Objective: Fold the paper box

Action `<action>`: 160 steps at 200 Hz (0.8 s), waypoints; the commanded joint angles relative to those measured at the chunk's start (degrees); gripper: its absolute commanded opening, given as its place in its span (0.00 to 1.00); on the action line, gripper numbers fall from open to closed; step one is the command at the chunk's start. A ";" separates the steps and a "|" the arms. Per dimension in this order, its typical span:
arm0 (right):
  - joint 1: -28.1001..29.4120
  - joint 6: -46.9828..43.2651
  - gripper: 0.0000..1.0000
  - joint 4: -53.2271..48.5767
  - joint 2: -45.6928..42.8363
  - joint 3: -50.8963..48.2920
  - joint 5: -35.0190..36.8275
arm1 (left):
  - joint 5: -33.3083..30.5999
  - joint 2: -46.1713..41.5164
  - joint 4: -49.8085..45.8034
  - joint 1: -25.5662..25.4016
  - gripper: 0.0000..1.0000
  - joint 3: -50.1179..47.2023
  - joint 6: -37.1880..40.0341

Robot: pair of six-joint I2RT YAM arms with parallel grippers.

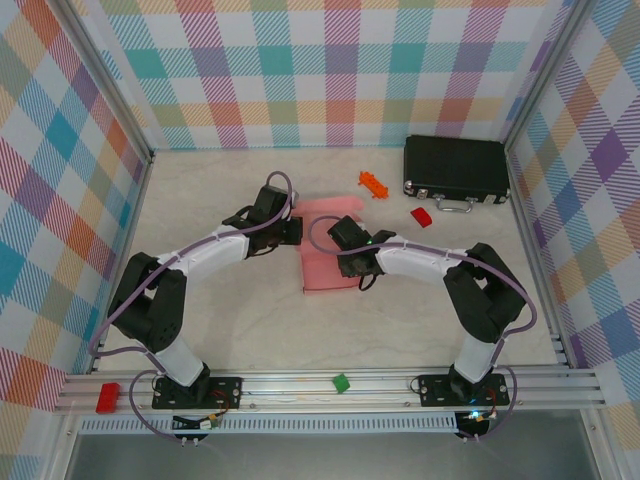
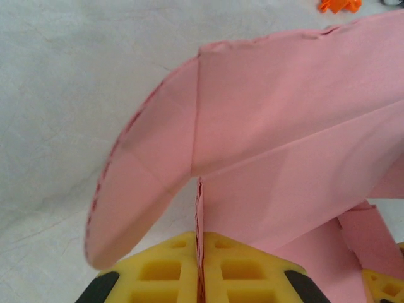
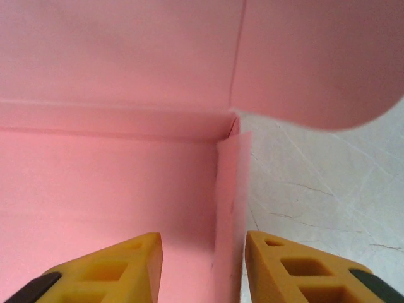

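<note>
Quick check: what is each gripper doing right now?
Left gripper: shut, pinching an edge of the paper box.
Right gripper: open, fingers apart either side of an upright flap, not clamping it.

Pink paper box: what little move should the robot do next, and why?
Probably the right gripper should close gently on the small upright flap standing between its open jaws. The left gripper pinches the paper box by another wall, so the box looks steady enough to fold that flap.
</note>
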 commanded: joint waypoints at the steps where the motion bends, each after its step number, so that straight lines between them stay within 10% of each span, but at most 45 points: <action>1: 0.36 1.55 0.41 -1.10 0.09 1.43 0.07 | 0.05 -2.38 3.01 -0.81 0.09 -1.07 1.23; 77: -4.79 -3.70 0.60 3.45 -4.95 -0.60 -1.77 | -1.03 0.55 10.42 -0.82 0.07 -1.56 7.13; 160: -22.05 -20.11 0.62 11.80 -13.82 -5.35 -23.46 | 0.88 4.46 13.56 -0.82 0.07 0.65 13.58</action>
